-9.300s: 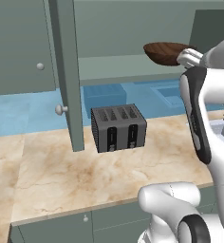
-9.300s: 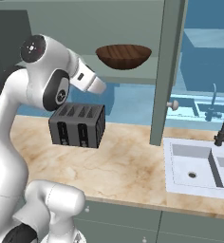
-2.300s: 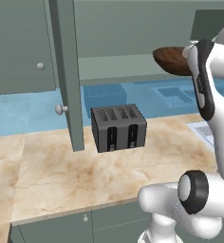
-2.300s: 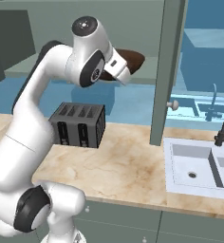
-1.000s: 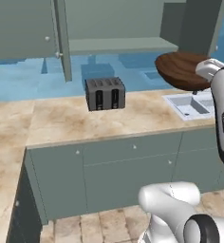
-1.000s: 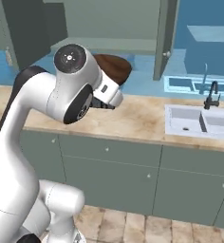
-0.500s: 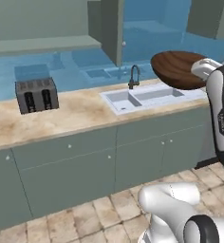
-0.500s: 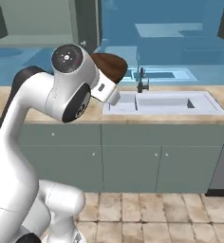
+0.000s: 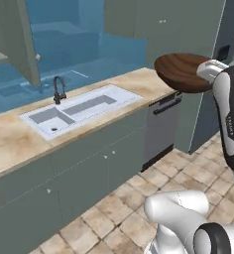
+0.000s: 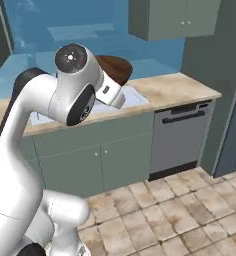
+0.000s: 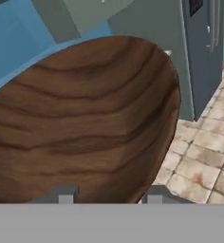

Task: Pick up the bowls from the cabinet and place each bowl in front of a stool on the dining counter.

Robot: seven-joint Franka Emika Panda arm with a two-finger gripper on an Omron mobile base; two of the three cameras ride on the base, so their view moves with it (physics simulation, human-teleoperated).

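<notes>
Gripper [image 11: 107,197] holds bowl [image 9: 181,72] above open floor [image 9: 139,208].

Bowl [image 9: 181,72] is sitting up in the air at the arm's end, above floor [image 9: 134,213], w/ counter [image 9: 148,84] behind it. Sink [image 9: 79,106] is lying in counter, left of bowl; faucet [image 9: 58,89] is standing behind sink. Dishwasher [image 10: 181,140] is sitting under counter, right of sink.

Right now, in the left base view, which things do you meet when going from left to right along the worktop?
Faucet → sink → dishwasher → wooden bowl held in the gripper.
</notes>
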